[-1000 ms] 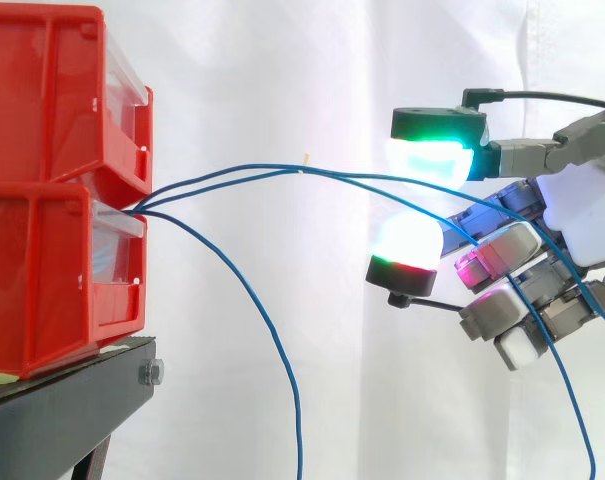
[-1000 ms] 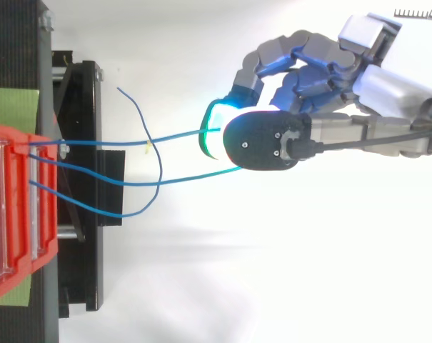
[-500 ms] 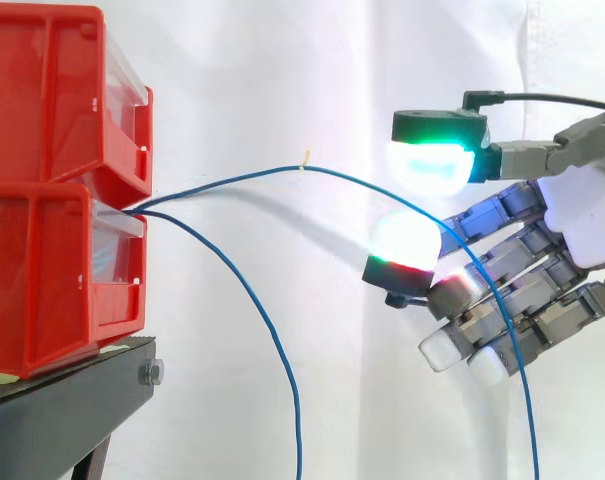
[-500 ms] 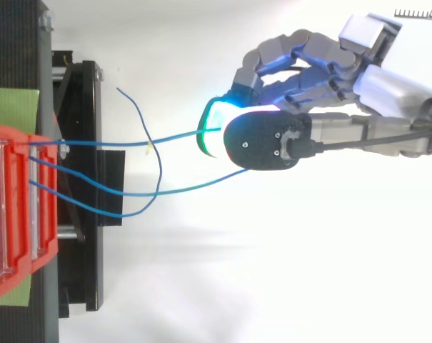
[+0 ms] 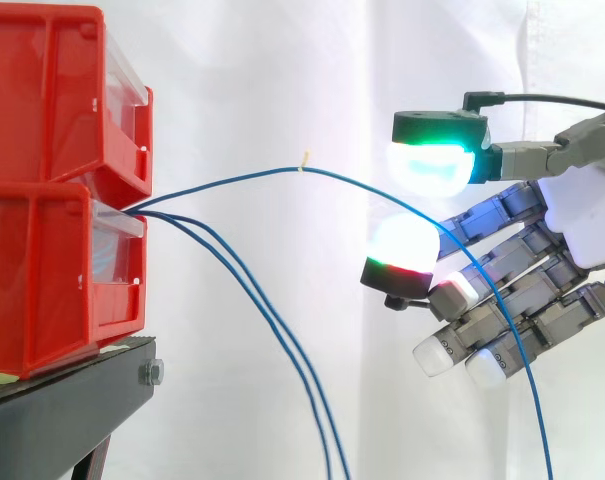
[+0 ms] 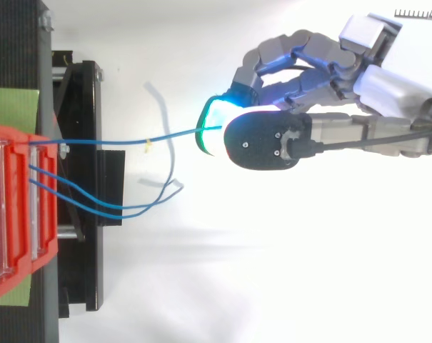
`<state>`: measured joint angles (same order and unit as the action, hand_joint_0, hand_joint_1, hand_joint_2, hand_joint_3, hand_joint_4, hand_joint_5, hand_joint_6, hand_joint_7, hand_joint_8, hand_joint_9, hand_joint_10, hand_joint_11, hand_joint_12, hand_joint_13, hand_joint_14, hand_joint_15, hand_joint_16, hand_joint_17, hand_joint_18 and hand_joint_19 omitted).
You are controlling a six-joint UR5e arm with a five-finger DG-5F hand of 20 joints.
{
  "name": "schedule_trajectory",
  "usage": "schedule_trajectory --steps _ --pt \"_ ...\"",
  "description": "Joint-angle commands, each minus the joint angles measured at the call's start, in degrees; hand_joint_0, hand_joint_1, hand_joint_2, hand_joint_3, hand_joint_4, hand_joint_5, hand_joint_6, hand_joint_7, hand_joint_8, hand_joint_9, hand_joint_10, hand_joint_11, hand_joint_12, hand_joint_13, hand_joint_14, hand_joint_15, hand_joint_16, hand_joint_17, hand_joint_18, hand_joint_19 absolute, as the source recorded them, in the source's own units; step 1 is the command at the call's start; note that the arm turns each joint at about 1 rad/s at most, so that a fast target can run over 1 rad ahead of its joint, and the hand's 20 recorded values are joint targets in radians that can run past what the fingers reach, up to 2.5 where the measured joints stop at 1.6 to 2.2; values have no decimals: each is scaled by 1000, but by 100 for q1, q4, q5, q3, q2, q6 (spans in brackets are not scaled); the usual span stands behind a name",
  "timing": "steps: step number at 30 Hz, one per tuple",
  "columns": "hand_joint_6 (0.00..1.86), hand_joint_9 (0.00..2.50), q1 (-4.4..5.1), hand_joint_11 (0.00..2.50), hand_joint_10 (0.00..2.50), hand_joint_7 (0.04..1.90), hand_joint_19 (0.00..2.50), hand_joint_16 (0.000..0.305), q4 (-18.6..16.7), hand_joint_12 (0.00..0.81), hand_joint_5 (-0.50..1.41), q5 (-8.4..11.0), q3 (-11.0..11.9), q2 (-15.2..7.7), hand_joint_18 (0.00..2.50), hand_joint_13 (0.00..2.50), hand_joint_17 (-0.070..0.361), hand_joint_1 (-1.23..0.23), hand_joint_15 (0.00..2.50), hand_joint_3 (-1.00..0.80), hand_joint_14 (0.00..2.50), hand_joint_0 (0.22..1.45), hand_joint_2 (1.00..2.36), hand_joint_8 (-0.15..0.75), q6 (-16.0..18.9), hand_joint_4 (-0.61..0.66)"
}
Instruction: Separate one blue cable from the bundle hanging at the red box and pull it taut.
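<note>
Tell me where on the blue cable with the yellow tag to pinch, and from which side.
Pinch the tagged cable on its descending stretch just past the yellow tag, away from the red bins. There it arcs alone, well above the two slack cables. Bring the hand in level from the right of the side view, fingers above and below the strand.

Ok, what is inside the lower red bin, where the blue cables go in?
Three blue cables enter at the top front edge of the lower red bin, just under the upper red bin. Their ends are covered by its walls, but some blue cable shows faintly through its clear front window.
</note>
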<state>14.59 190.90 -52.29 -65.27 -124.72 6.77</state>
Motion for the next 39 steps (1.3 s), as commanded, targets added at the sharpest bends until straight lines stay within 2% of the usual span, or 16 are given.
schedule_trajectory --steps 1,3,6,7,12,21,25,28,33,39 --pt "862 775 0 1551 3 857 587 52 0 371 -249 0 -3 0 477 580 116 -503 641 -500 22 572 1000 280 0 111" --pt "862 782 9 1587 92 860 596 52 0 373 -248 0 6 0 501 629 117 -500 714 -500 24 573 1000 274 0 110" --pt "861 727 18 1518 498 863 673 52 0 375 -248 0 -3 0 590 759 117 -496 945 -500 24 577 1000 268 0 119" --pt "861 721 18 1501 554 862 692 52 0 374 -247 0 -3 0 600 800 116 -495 1015 -500 25 578 1000 265 0 116" --pt "861 700 18 1484 609 865 757 51 0 370 -247 0 6 0 648 910 115 -501 1277 -500 17 581 1000 274 0 120" --pt "860 687 18 1452 657 853 781 51 0 351 -241 0 -3 0 675 997 115 -499 1500 -500 7 583 1000 275 -9 117" --pt "859 698 0 1441 679 858 801 50 0 340 -235 0 -3 0 683 1041 113 -432 1604 -500 12 593 1000 271 0 113" --pt "857 728 0 1451 694 869 801 50 18 343 -227 0 6 26 694 1033 113 -395 1568 -500 168 598 1000 275 0 108" --pt "851 765 0 1460 672 887 810 49 26 334 -211 0 -3 26 709 1043 111 -366 1564 -486 193 624 1001 271 0 97" --pt "855 779 18 1477 695 935 802 50 35 331 -203 35 6 26 714 1051 112 -503 1587 -279 146 614 1019 267 0 96"
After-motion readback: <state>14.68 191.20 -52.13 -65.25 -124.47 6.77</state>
